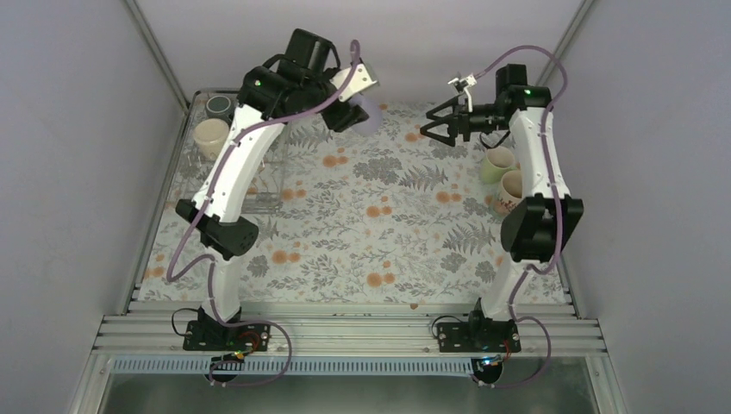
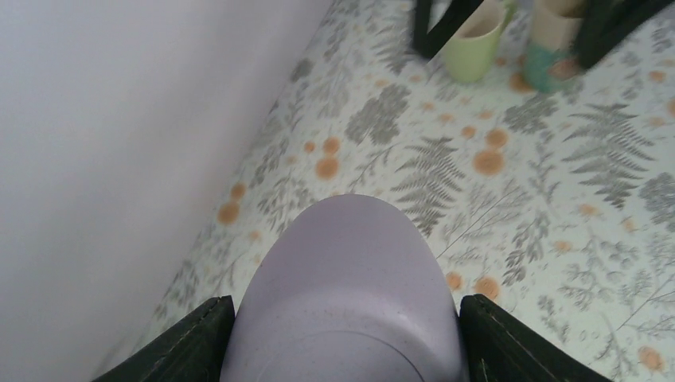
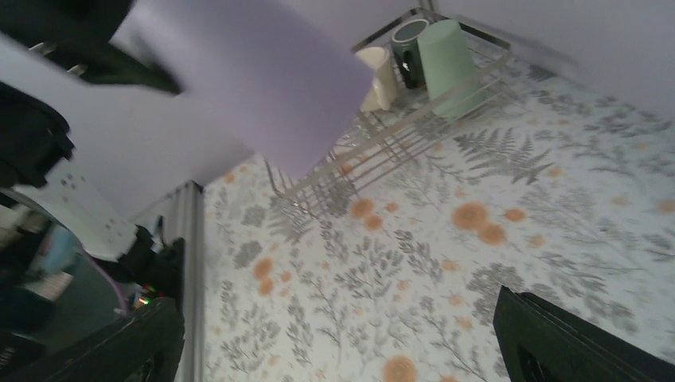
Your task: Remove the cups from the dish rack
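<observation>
My left gripper (image 1: 360, 112) is shut on the lilac tumbler (image 1: 374, 117), holding it in the air past the right end of the dish rack (image 1: 194, 177). In the left wrist view the tumbler (image 2: 346, 294) fills the gap between both fingers (image 2: 191, 346). A cream mug (image 1: 210, 135) and a dark mug (image 1: 219, 106) sit in the rack; the right wrist view also shows a mint-green tumbler (image 3: 446, 64) there. My right gripper (image 1: 434, 129) stands open and empty, facing the lilac tumbler (image 3: 255, 72). A pale yellow-green cup (image 1: 497, 164) and a beige patterned mug (image 1: 510, 191) stand on the table at right.
A floral cloth (image 1: 379, 224) covers the table. Grey walls enclose the back and both sides. The right arm's upper link (image 1: 539, 164) rises just beside the two cups on the table.
</observation>
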